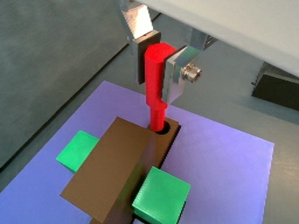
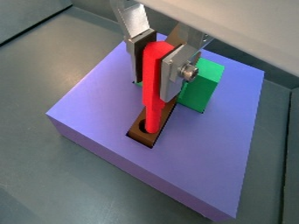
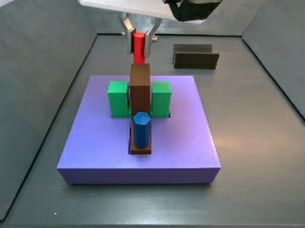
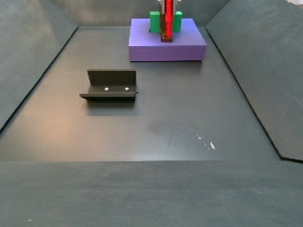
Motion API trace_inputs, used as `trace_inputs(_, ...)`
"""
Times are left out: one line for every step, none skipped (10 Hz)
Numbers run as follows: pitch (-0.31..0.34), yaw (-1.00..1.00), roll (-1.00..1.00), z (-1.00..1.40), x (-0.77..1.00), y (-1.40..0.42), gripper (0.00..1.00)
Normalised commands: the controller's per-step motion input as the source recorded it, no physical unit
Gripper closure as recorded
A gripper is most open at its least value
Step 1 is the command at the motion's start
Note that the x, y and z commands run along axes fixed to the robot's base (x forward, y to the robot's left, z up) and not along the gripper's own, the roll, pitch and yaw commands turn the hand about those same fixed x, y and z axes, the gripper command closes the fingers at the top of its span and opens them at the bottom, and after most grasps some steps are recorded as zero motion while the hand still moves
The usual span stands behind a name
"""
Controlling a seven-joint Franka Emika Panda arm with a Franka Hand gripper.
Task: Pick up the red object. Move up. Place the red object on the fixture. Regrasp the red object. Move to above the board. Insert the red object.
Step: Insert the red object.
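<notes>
Where claw (image 2: 160,63) grips, red object (image 2: 153,86) between fingers

I'm seeing a brown bar (image 3: 141,85) standing upright in a side view, with a green block (image 3: 117,98) sitting at its 9 o'clock and a second green block (image 3: 160,96) at its 3 o'clock, both just beside it. A blue cylinder (image 3: 142,129) is standing upright at the bar's 6 o'clock, near it. The grey floor (image 3: 251,116) has a black bracket lying on it, and dark walls (image 4: 42,66) are rising along its edges in both side views.
</notes>
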Motion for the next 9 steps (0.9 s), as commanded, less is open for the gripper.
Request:
trace_inputs(0.000, 0.00, 0.00, -0.11, 0.00, 0.02, 1.00)
trace_inputs(0.000, 0.00, 0.00, -0.10, 0.00, 0.01, 1.00)
trace_inputs(0.003, 0.00, 0.00, -0.08, 0.00, 0.01, 1.00)
trace_inputs(0.011, 0.09, 0.00, -0.09, 0.14, 0.00, 1.00)
trace_inputs(0.011, 0.12, 0.00, -0.08, 0.14, 0.00, 1.00)
trace_inputs(0.013, 0.11, 0.00, -0.09, 0.13, 0.00, 1.00)
trace_inputs(0.000, 0.13, 0.00, -0.14, 0.11, 0.00, 1.00)
trace_inputs(0.000, 0.13, 0.00, -0.12, 0.10, 0.00, 1.00)
trace_inputs(0.000, 0.15, -0.01, -0.15, 0.13, 0.00, 1.00)
